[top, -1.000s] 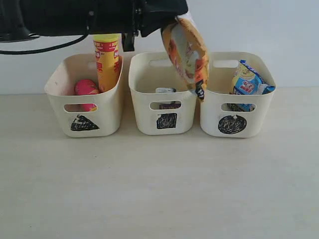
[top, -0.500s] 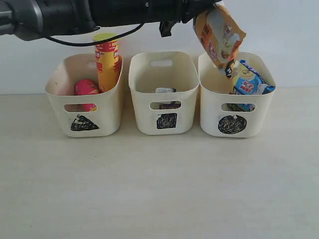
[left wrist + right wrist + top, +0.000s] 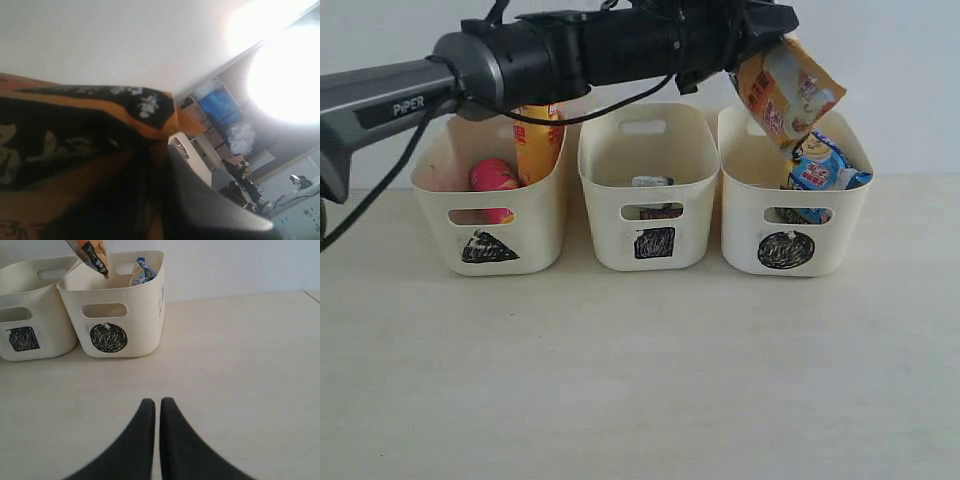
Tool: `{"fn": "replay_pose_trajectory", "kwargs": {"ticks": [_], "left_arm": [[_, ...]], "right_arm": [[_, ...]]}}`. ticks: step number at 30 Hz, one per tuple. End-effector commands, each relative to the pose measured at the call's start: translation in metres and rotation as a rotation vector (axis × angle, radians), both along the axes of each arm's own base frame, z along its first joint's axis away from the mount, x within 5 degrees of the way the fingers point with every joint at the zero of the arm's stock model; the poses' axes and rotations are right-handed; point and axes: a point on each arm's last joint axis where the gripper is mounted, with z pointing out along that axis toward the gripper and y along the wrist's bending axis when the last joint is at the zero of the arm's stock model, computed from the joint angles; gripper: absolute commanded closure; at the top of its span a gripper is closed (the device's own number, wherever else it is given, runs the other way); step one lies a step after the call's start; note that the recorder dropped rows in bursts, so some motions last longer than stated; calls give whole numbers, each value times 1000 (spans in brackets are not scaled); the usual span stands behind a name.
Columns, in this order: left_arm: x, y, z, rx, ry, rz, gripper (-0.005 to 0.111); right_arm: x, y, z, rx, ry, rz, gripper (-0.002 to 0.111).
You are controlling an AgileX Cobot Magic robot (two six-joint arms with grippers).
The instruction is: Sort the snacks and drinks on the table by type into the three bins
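On the exterior camera my left arm reaches across to the right. Its pincer (image 3: 758,48) is clamped on the top of the orange-brown foil snack bag (image 3: 788,92), which hangs tilted above the right-hand cream plastic bin marked with a black circle (image 3: 845,230). A blue-and-white foil bag (image 3: 820,168) leans inside that bin. The middle square-marked bin (image 3: 605,205) holds a small carton (image 3: 652,183). The left triangle-marked bin (image 3: 548,215) holds a tall yellow canister (image 3: 538,148) and a rounded pink item (image 3: 492,177).

My left wrist camera shows orange-and-black foil pressed against a dark finger.

On the right wrist camera, my right pincer (image 3: 156,410) is closed on nothing over the pale beige counter (image 3: 240,365), on the near side of the circle bin.
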Motion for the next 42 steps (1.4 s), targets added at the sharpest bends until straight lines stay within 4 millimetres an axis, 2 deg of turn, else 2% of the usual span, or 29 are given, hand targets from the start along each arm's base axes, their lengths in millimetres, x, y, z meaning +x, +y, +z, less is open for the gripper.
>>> {"fn": "replay_pose_trajectory", "kwargs": {"ticks": [1, 7, 12, 15, 18, 19, 21, 23, 25, 27, 29, 30, 31, 34, 39, 42], "left_arm": [[5, -8, -11, -13, 17, 17, 103], [11, -16, -32, 6, 55, 46, 103], [11, -19, -40, 14, 69, 47, 102], [11, -20, -43, 16, 75, 45, 88], [11, -21, -44, 17, 77, 43, 64], [10, -21, -44, 16, 76, 35, 52], [10, -21, -44, 15, 76, 34, 40], [10, -21, -44, 8, 92, 31, 34], [9, -22, -44, -2, 111, 22, 35], [7, -21, -42, -14, 115, -14, 45], [6, -16, -40, -27, 110, -75, 69], [6, -12, -39, -44, 127, -117, 91], [4, -11, -36, -52, 127, -142, 104], [1, -7, -25, -68, 111, -175, 103], [-18, 3, 27, 4, -42, -195, 103], [-26, 6, 44, -8, -63, -213, 103]], "right_arm": [[0, 0, 2, -2, -18, -3, 108], [0, 0, 2, -2, -18, -3, 108], [0, 0, 2, -2, -18, -3, 108], [0, 0, 2, -2, -18, -3, 108], [0, 0, 2, -2, -18, -3, 108], [0, 0, 2, -2, -18, -3, 108], [0, 0, 2, -2, -18, -3, 108], [0, 0, 2, -2, -18, -3, 108], [0, 0, 2, -2, -18, -3, 108], [0, 0, 2, -2, -18, -3, 108], [0, 0, 2, -2, -18, -3, 108], [0, 0, 2, -2, -18, -3, 108], [0, 0, 2, -2, -18, -3, 108], [0, 0, 2, -2, -18, -3, 108], [0, 0, 2, -2, -18, -3, 108], [0, 0, 2, -2, -18, -3, 108]]}}
